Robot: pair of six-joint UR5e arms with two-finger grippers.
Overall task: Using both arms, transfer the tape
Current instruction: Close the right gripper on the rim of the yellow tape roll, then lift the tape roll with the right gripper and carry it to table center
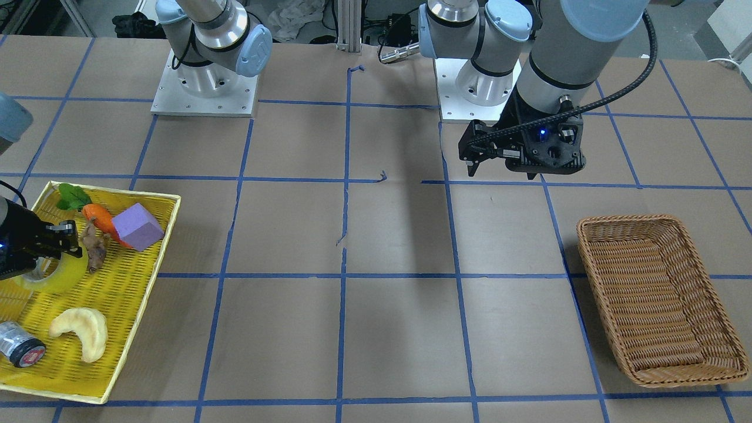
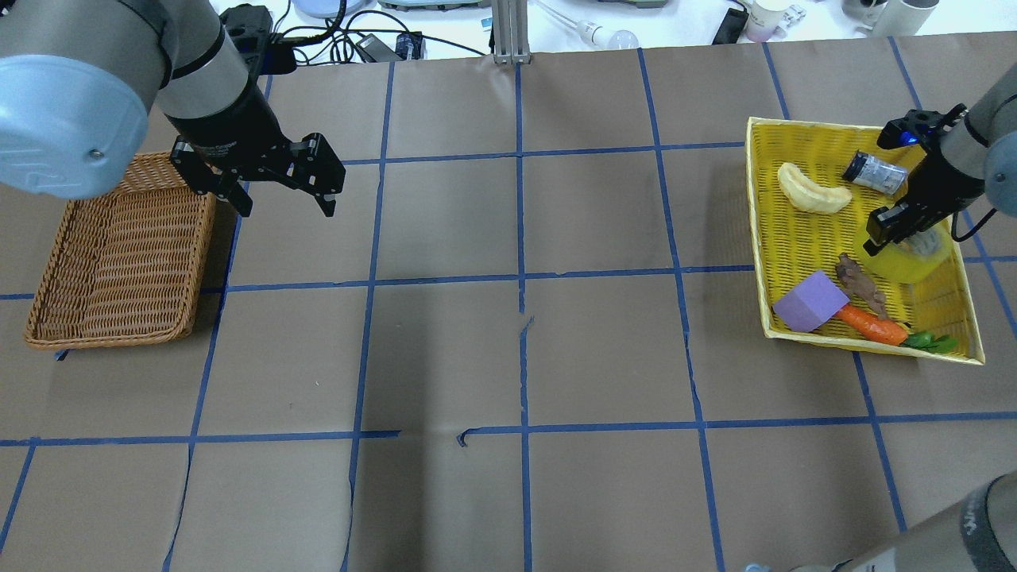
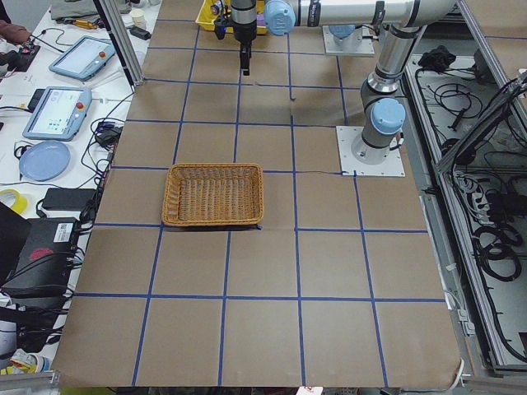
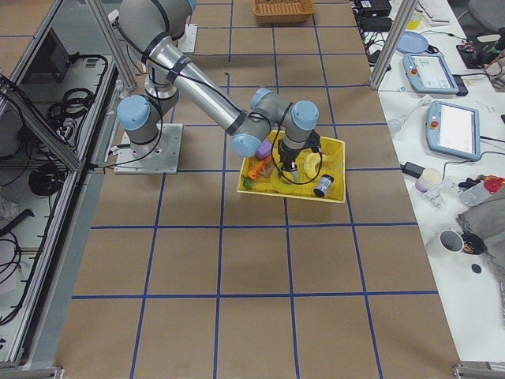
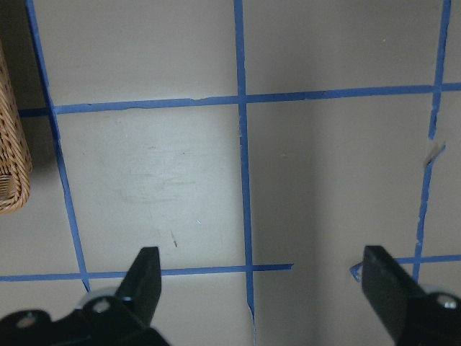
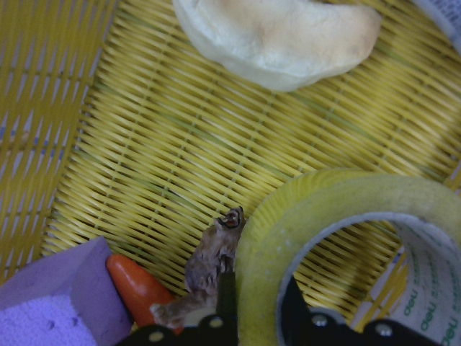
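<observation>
The yellow tape (image 1: 66,275) lies in the yellow tray (image 1: 135,294), also seen from overhead (image 2: 914,264). My right gripper (image 1: 69,241) is down on it. In the right wrist view one finger is outside and one inside the roll's wall (image 6: 324,209), and the gripper (image 6: 256,317) is shut on that wall. My left gripper (image 2: 286,210) is open and empty. It hovers above the bare table beside the wicker basket (image 2: 119,254), and in its wrist view the gripper (image 5: 263,281) has only table between the fingers.
In the tray are a purple block (image 1: 137,227), a carrot (image 1: 100,220), a brown root (image 6: 209,267) touching the tape, a pale croissant (image 1: 82,332) and a dark silvery cylinder (image 1: 20,346). The basket (image 1: 658,294) holds nothing.
</observation>
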